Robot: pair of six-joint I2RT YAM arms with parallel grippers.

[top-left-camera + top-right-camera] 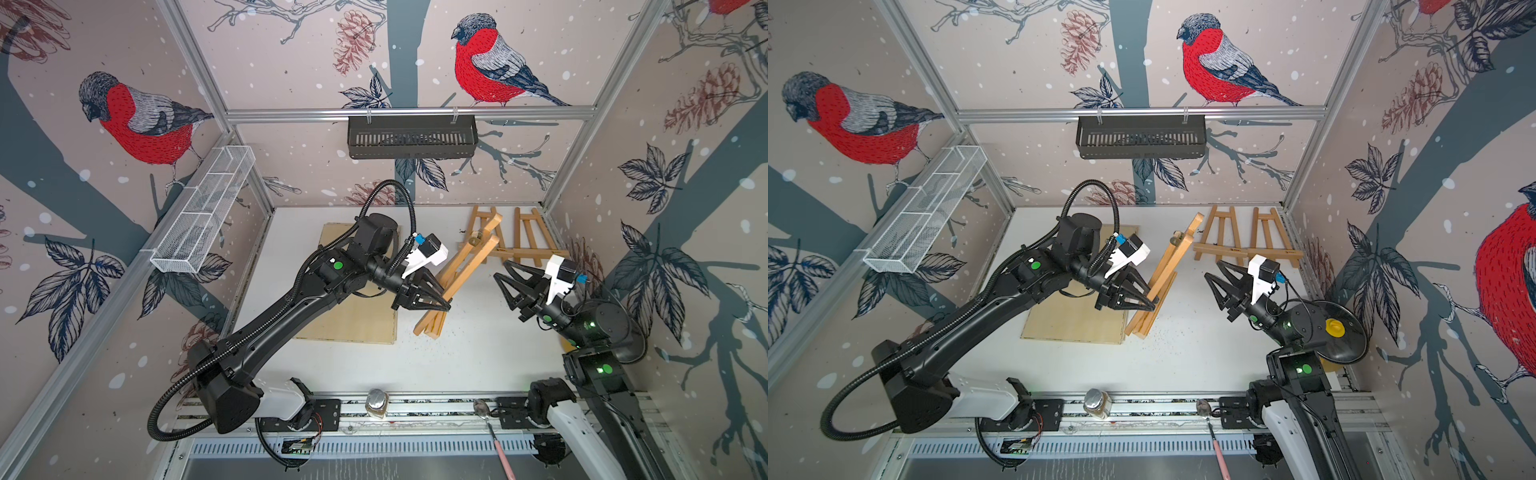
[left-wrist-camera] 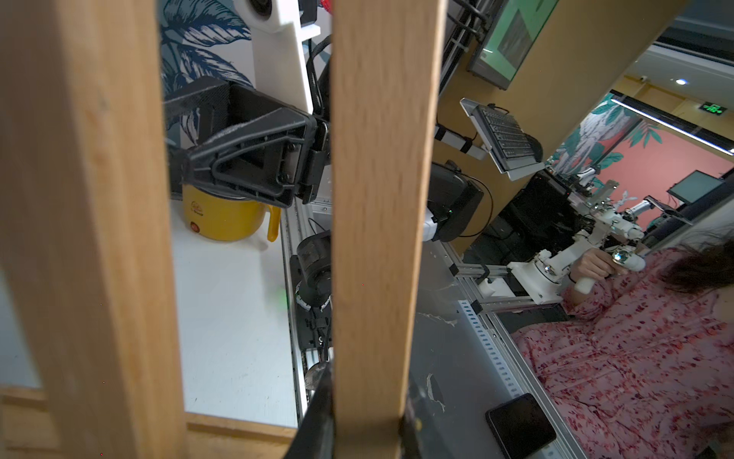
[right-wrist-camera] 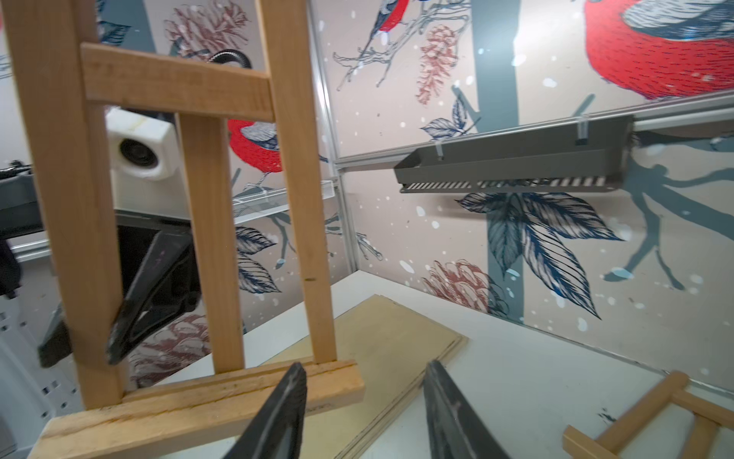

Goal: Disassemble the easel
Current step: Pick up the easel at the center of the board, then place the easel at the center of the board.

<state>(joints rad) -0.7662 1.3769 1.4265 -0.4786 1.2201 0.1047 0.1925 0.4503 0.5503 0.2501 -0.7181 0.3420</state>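
- Two grippers show in both top views, with the easel (image 1: 473, 266) tilted between them. Its low end sits by the edge of the plywood board (image 1: 353, 320); I cannot tell whether that end touches the table.
- Only the right wrist view shows the easel face-on, with its uprights, a crossbar and the bottom ledge (image 3: 206, 401).
- The left wrist view shows a yellow pot (image 2: 222, 214) on the table (it is partly hidden behind the right gripper there).
- Left gripper (image 1: 446, 306): jaws nearly together, clamped on an outer upright of the easel. In the right wrist view its fingers (image 3: 135, 318) sit on either side of that upright.
- Right gripper (image 1: 503, 270): jaws apart, holding nothing and clear of the easel in both top views.
- Spare easels (image 1: 519, 245) lie flat at the back right.
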